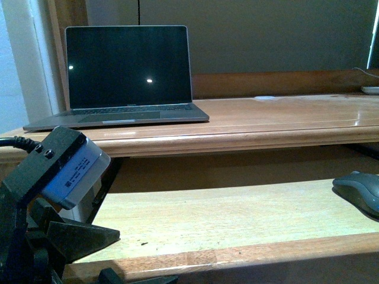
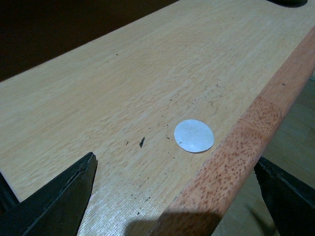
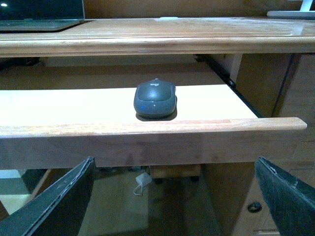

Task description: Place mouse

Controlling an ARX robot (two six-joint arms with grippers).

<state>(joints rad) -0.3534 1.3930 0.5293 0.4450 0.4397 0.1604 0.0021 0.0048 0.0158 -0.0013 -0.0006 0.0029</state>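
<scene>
1. Mouse [image 1: 360, 190]: dark grey and domed, at the far right edge of the front view, partly cut by the frame. It sits on the pale pull-out shelf [image 1: 225, 216] below the desk [image 1: 278, 115] top. In the right wrist view the mouse [image 3: 155, 98] is at centre frame, flat on the pull-out shelf [image 3: 59, 105] just behind the reddish front lip [image 3: 147, 128]. Nothing touches it.
2. Lower left of front view: the dark left arm [image 1: 29, 207] carries a tilted grey-white box module [image 1: 74, 168]. It overlaps the shelf's left front corner.
3. Left wrist view: the left end effector [image 2: 174, 158] is released. Its two dark fingers [image 2: 59, 201] sit in the lower corners of the frame, wide apart with nothing between them. Under them are pale shelf wood [image 2: 123, 73] and the reddish lip, which runs diagonally at right. A round white sticker [image 2: 194, 135] lies flat on the shelf just beside the lip, with a few dark specks near it.
4. Upper left of front view: the laptop [image 1: 127, 74] has its lid open and its screen dark. It stands on the left part of the desk top.
5. Right wrist view: the right end effector [image 3: 174, 160] is released and empty. Its dark fingers [image 3: 54, 204] are in the lower corners, wide apart. It is held in front of the shelf lip, apart from the mouse.
6. Upper right edge of front view: a flat white object [image 1: 371, 90] lies on the desk, cut off by the frame. I cannot tell what it is.
</scene>
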